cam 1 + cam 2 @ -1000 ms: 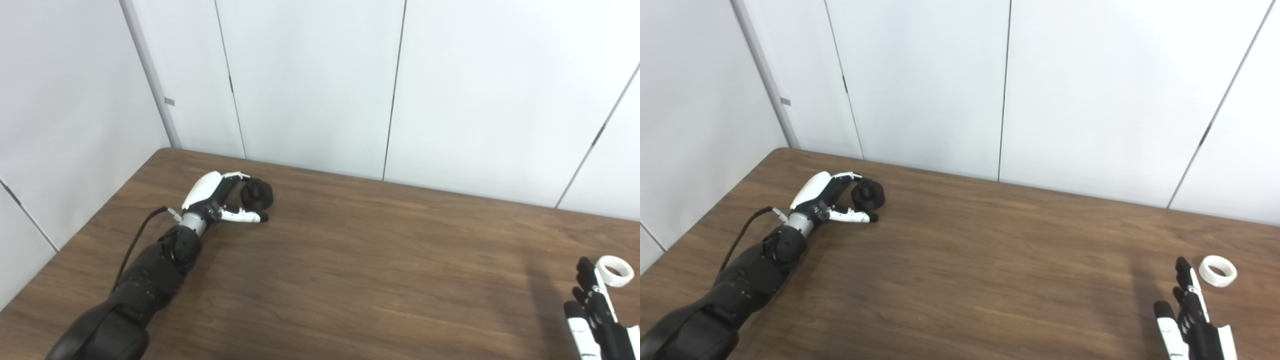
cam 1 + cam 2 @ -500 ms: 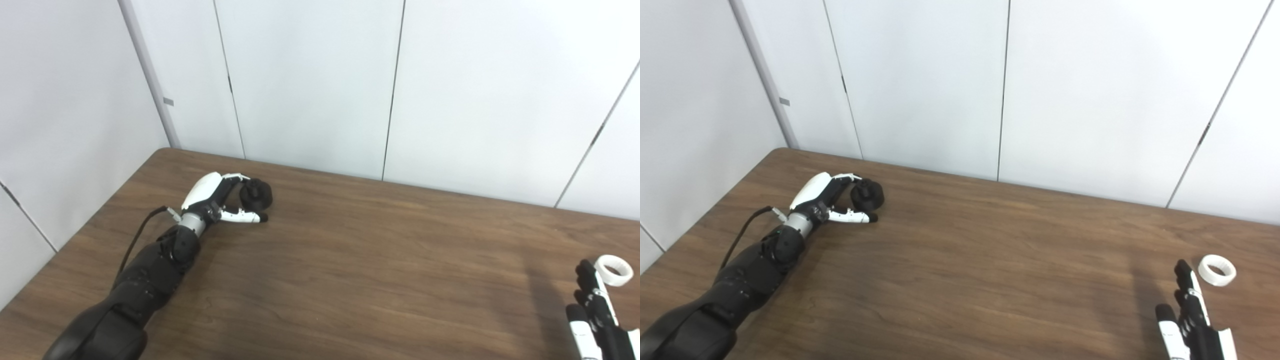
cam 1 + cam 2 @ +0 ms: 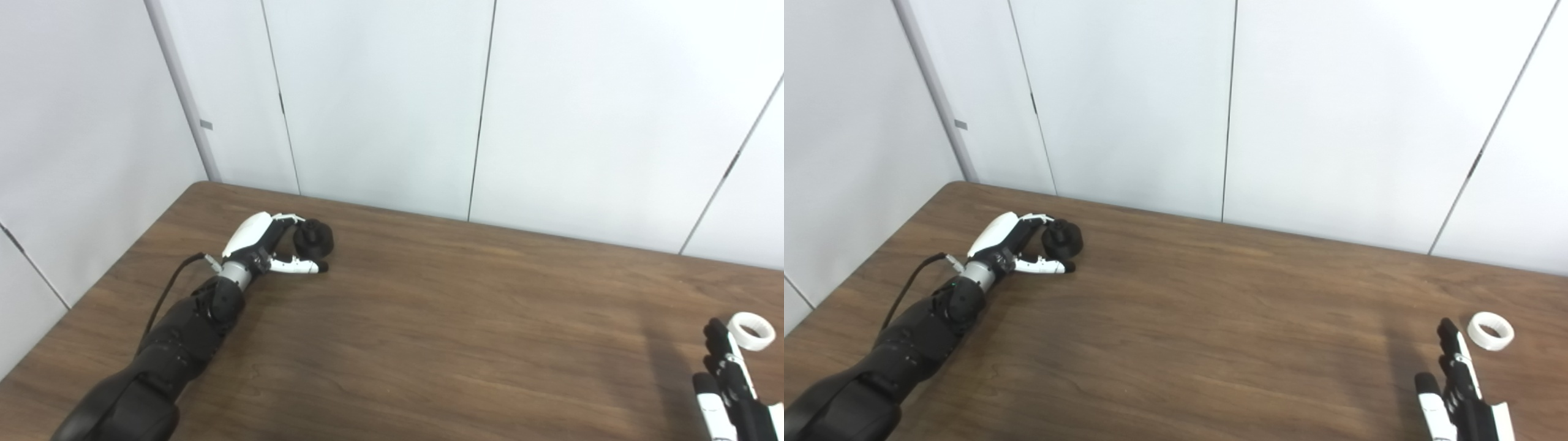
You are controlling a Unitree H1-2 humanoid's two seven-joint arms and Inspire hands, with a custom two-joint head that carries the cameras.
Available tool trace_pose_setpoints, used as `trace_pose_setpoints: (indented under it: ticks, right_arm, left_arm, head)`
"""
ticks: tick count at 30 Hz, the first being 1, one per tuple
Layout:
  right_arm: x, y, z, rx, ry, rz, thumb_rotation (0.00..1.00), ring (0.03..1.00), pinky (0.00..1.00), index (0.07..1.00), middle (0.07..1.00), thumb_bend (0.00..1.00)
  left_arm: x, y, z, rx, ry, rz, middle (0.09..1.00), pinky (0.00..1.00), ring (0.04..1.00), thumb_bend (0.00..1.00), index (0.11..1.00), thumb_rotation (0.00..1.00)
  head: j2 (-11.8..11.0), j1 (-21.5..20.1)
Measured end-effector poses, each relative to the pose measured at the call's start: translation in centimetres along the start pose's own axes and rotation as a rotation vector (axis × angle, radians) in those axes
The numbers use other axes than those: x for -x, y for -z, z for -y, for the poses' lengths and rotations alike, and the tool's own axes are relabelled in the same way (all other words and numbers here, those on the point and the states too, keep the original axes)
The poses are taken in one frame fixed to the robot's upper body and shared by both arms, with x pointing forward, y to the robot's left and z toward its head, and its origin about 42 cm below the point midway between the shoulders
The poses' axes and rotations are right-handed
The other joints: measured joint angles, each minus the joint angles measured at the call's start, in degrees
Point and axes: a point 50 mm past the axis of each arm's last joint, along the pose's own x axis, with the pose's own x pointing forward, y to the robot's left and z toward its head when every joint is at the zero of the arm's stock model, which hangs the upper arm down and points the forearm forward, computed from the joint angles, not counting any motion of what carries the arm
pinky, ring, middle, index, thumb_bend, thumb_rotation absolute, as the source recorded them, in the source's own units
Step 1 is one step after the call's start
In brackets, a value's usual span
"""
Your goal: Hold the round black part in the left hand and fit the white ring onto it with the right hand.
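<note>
Round black part (image 3: 314, 237) between left hand's (image 3: 264, 245) spread fingers; white ring (image 3: 1490, 331) just beyond splayed, empty right hand (image 3: 1456, 387)

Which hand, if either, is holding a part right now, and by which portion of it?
Neither clearly: the left hand cups the black part on the table; the right hand, open, is short of the white ring.

I work in a bare lab or test room: a brown wood-grain table (image 3: 429, 318) set against plain white wall panels (image 3: 380, 104).
</note>
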Motion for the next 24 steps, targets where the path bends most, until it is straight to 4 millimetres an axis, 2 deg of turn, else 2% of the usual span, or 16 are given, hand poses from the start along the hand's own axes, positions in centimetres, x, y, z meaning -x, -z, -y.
trace_pose_setpoints:
  ticks: [3, 5, 6, 7, 9, 11, 24]
  right_arm:
    - [0.00, 0.00, -0.01, -0.002, -0.002, 0.000, 0.85, 1.000, 1.00, 0.968, 0.987, 0.44]
    - [0.00, 0.00, -0.01, -0.011, -0.003, 0.002, 0.84, 1.000, 1.00, 0.970, 0.988, 0.43]
    - [-0.01, 0.00, -0.01, -0.014, -0.004, 0.003, 0.84, 1.000, 1.00, 0.971, 0.989, 0.43]
    - [-0.01, 0.00, -0.02, -0.016, -0.005, 0.003, 0.84, 1.000, 1.00, 0.971, 0.990, 0.42]
    - [0.00, 0.00, -0.02, -0.016, -0.006, 0.003, 0.84, 1.000, 1.00, 0.969, 0.987, 0.42]
    - [-0.01, -0.02, -0.03, -0.015, -0.006, 0.004, 0.84, 1.000, 1.00, 0.967, 0.987, 0.45]
    - [0.01, -0.06, -0.24, -0.022, -0.014, 0.005, 0.86, 1.000, 1.00, 0.983, 0.997, 0.44]
  left_arm:
    - [0.00, 0.00, -0.01, 0.000, -0.001, 0.000, 0.859, 0.96, 0.930, 0.90, 0.701, 0.20]
    - [0.01, 0.03, -0.04, 0.000, -0.007, -0.001, 0.840, 0.95, 0.920, 0.86, 0.613, 0.12]
    - [0.02, 0.06, -0.04, -0.003, -0.013, -0.001, 0.816, 0.95, 0.916, 0.70, 0.550, 0.09]
    - [0.02, 0.08, 0.02, -0.010, -0.016, 0.001, 0.786, 0.96, 0.915, 0.59, 0.509, 0.07]
    - [-0.09, -0.02, -0.03, -0.038, -0.031, 0.010, 0.761, 0.98, 0.918, 0.54, 0.488, 0.06]
    - [-0.17, -0.05, -0.24, -0.063, -0.029, 0.016, 0.751, 0.99, 0.919, 0.53, 0.484, 0.05]
    - [0.00, 0.33, -0.41, -0.069, -0.022, 0.039, 0.744, 0.97, 0.912, 0.52, 0.483, 0.05]
  head:
    - [0.00, 0.00]
    - [0.00, 0.00]
    - [0.00, 0.00]
    - [0.09, 0.00]
    - [0.17, 0.00]
    - [0.17, 0.00]
    - [0.09, -0.35]
